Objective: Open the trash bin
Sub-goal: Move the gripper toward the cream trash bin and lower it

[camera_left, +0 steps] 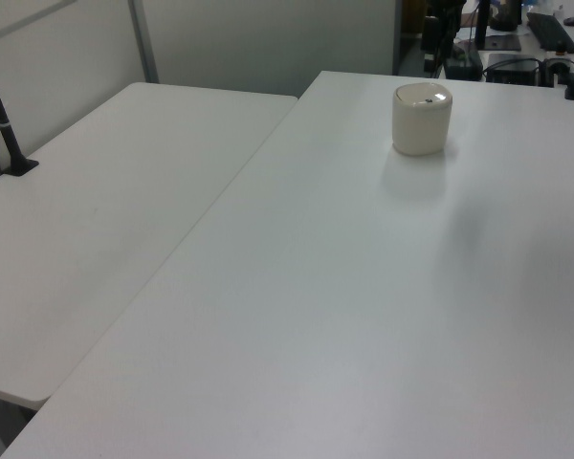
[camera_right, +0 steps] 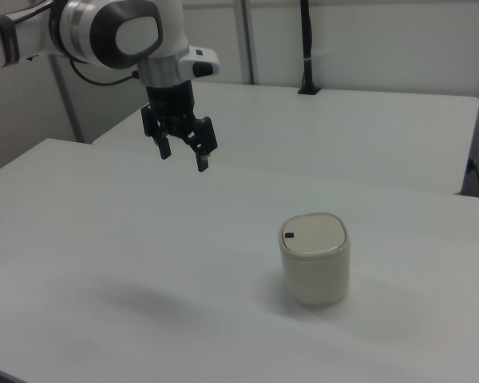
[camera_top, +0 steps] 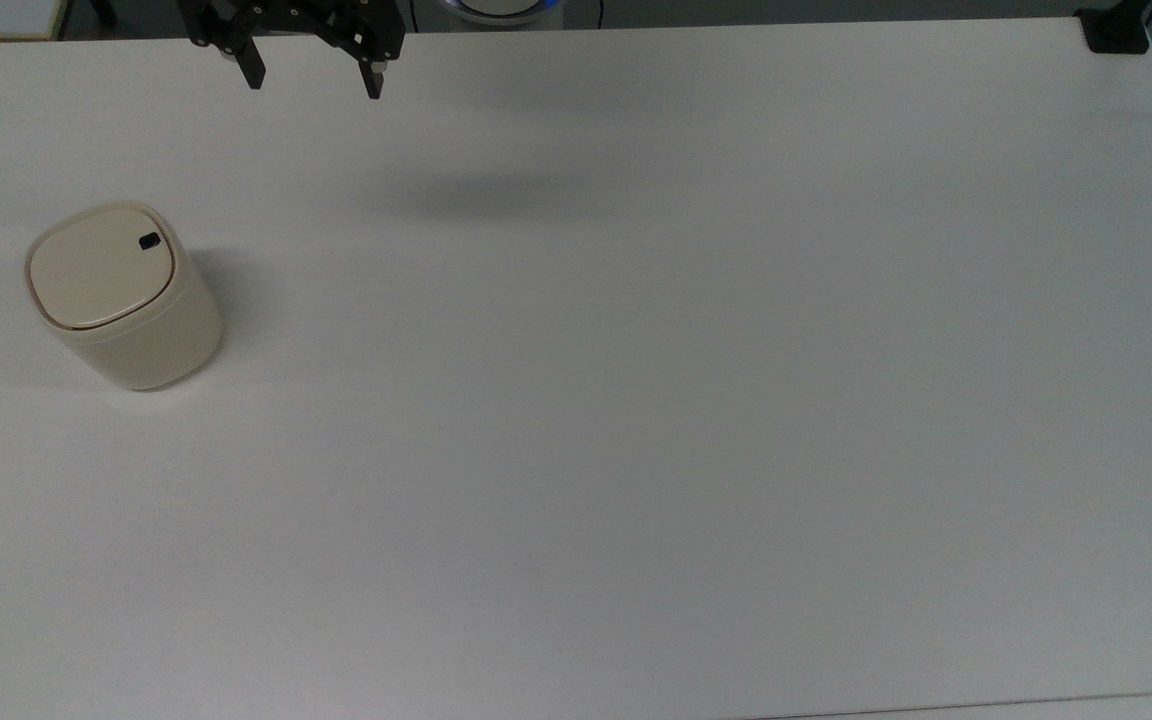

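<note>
The cream-beige trash bin [camera_top: 121,295] stands upright on the white table at the top view's left, its flat lid down and a small black button [camera_top: 149,241] near the lid's far-right edge. The trash bin [camera_left: 422,118] sits far back in the left view, and the trash bin [camera_right: 315,257] sits right of centre in the right view. My gripper [camera_top: 314,82] hangs open and empty high above the table, well away from the bin, at the top view's upper left. In the right view the gripper [camera_right: 183,158] is up and left of the bin.
The white table [camera_top: 636,400] stretches wide to the top view's right. A second white table [camera_left: 96,210] adjoins it at the left view's left. A black clamp [camera_top: 1116,32] sits at the top view's far right corner. A black post [camera_right: 306,48] stands on the far table.
</note>
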`<state>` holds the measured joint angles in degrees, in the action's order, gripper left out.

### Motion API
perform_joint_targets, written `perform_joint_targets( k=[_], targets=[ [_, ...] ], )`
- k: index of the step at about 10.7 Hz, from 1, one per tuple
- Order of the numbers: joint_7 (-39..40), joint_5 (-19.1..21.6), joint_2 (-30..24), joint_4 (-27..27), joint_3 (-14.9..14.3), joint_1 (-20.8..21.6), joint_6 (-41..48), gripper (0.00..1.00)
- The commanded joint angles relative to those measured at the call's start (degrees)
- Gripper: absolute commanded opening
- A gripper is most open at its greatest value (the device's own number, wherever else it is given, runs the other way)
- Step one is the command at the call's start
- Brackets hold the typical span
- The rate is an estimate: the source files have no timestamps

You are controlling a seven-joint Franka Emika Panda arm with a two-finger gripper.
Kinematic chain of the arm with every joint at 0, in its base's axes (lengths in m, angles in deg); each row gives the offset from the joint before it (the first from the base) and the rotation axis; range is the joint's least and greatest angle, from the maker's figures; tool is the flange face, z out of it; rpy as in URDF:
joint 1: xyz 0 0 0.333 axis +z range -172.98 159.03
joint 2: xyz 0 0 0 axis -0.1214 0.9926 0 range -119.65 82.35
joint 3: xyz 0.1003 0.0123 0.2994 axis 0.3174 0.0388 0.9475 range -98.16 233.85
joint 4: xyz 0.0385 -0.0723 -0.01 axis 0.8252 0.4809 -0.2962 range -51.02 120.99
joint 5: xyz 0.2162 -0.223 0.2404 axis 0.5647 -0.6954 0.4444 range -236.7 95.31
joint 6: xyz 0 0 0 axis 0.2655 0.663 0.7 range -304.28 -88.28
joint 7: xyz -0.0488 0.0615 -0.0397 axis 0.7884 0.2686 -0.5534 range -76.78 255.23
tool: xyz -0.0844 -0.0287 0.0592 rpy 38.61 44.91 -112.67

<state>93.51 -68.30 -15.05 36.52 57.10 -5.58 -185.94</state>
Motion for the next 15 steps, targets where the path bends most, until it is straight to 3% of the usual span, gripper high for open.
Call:
perform_joint_targets(
  k=[1, 8, 9, 12, 13, 15],
  targets=[
    [1.1, 0.4, -0.8, 0.1, 0.9, -0.5, -0.1, 1.0],
    [1.2, -0.2, -0.7, 0.1, 0.9, -0.3, -0.5, 1.0],
    [1.3, -0.2, -0.7, 0.1, 0.9, -0.3, -0.5, 0.87],
    [1.3, 0.4, -0.7, 0.1, 0.6, -0.5, -0.9, 0.1],
    [0.5, 0.4, -0.6, 0.1, 0.5, -0.5, -1.0, 0.0],
    [-4.1, 0.2, -0.4, 0.1, 0.5, -0.7, -3.7, 0.0]
  ],
)
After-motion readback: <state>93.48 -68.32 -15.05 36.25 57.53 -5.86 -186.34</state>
